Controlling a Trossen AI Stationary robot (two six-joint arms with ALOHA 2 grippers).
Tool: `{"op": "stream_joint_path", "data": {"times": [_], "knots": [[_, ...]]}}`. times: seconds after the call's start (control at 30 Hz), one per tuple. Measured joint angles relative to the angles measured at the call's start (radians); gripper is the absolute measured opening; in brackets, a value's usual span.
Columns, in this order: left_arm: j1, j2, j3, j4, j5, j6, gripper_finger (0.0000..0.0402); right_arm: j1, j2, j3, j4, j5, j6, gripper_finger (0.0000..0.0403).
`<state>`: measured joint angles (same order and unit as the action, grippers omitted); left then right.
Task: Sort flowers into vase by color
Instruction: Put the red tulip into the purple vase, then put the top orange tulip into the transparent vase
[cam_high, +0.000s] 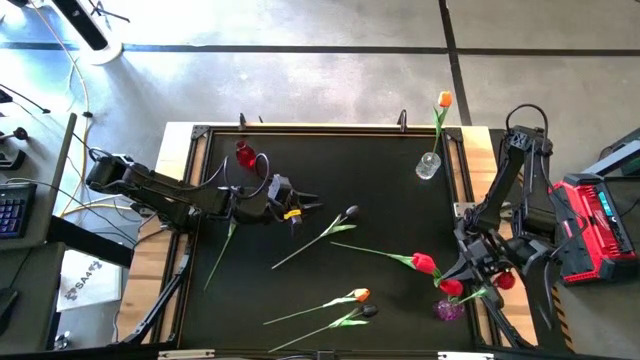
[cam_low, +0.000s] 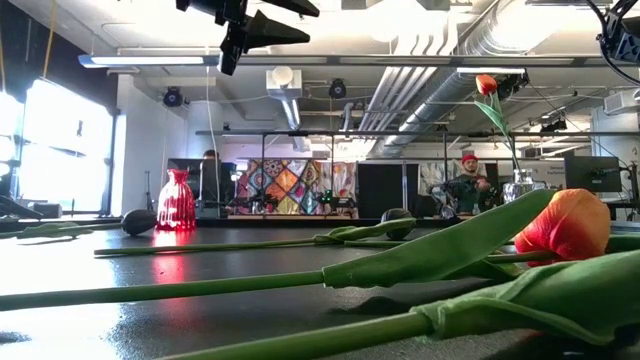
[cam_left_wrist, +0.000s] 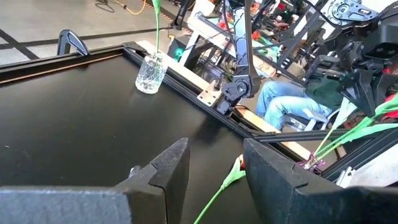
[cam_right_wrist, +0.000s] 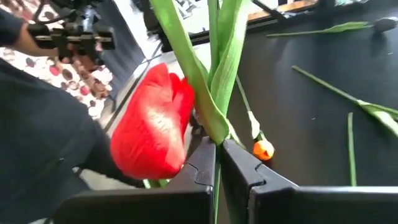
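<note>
right gripper (cam_right_wrist: 217, 163) tight on red tulip (cam_right_wrist: 152, 124) stem

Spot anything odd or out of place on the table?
Mostly expected mid-sort clutter: loose tulips lie flat on the mat, including a black tulip and an orange tulip. One oddity: the purple vase sits at the mat's very edge, where the right claw, shut on a red tulip stem, works.
</note>
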<state>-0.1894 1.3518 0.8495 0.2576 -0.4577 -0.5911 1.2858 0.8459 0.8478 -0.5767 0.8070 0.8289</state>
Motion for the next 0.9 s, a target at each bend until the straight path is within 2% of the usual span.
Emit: {"op": "stream_joint_path", "data": {"times": [0.13,0.27,0.43,0.73,0.9], "knots": [[0.000,0.000,0.000,-0.001,0.008,0.000,0.0137,0.000,0.000,0.000,0.020,-0.047,0.000,0.0006],[0.000,0.000,0.000,-0.002,0.008,0.003,0.0137,0.000,-0.002,0.000,0.027,-0.064,0.007,0.0033],[0.000,0.000,0.000,-0.003,0.010,0.002,0.0137,0.000,-0.003,0.000,0.045,-0.135,0.031,0.0061],[-0.002,0.000,0.000,-0.004,0.019,-0.007,0.0137,0.000,-0.003,0.009,0.044,-0.230,0.090,0.0050],[-0.002,0.000,0.000,-0.004,0.029,-0.007,0.0137,0.000,-0.004,0.087,0.034,-0.245,0.087,0.0039]]}}
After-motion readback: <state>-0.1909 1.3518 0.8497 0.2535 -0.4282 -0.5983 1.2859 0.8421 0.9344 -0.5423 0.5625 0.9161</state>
